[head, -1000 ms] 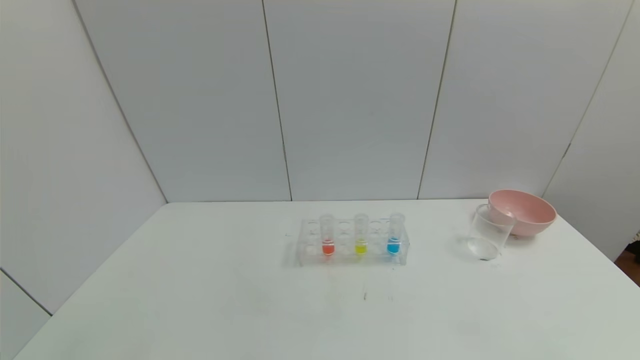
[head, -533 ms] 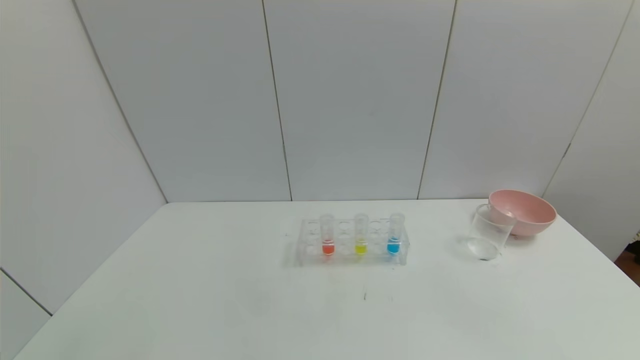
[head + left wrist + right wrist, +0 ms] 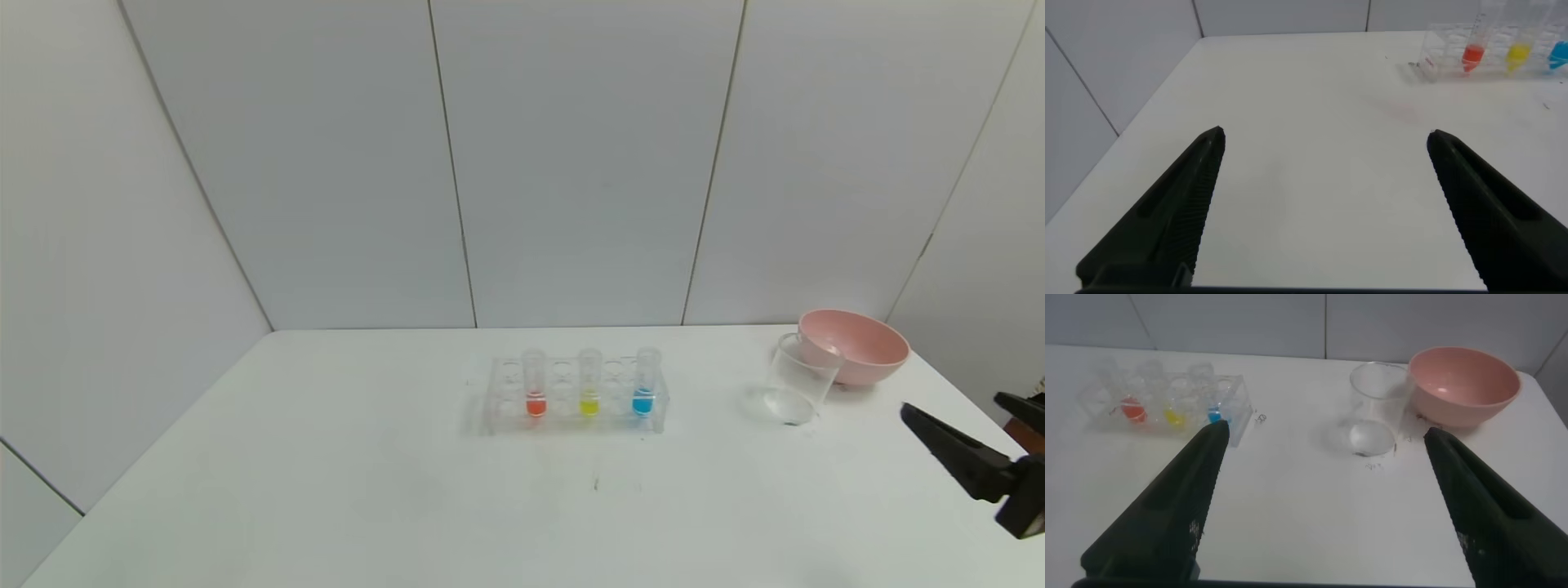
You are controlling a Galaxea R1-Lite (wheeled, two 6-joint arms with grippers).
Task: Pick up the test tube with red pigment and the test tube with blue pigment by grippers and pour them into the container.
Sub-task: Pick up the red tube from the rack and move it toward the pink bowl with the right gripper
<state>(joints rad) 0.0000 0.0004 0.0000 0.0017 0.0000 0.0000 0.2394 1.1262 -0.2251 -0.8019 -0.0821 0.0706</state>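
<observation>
So the right gripper (image 3: 971,416) has just been brought into the head view at the right edge of the table (image 3: 326,490), where nothing was seen half a second ago, which is probably the start of the reach, since nothing has been picked up yet. Its fingers (image 3: 939,437) are spread wide with nothing between them. In the right wrist view the container (image 3: 1376,408) is framed between the two open fingers but well ahead of the tips, with the pink bowl (image 3: 1463,384) touching or just behind it on the far side. The test tube with blue pigment (image 3: 644,384) is seated upright at the near end of the clear rack (image 3: 571,396), off past one fingertip and well apart from it. The test tube with red pigment (image 3: 535,385) is parked at the rack's other end, with the yellow tube (image 3: 589,384) between the two. The left gripper (image 3: 1323,204) isn't seen from the head at all; in its own wrist view its fingers (image 3: 1176,212) are held wide apart over bare table, with the rack far ahead, beyond one fingertip. Blue looks like the likely first grab for the right side, just going by who's closer.
</observation>
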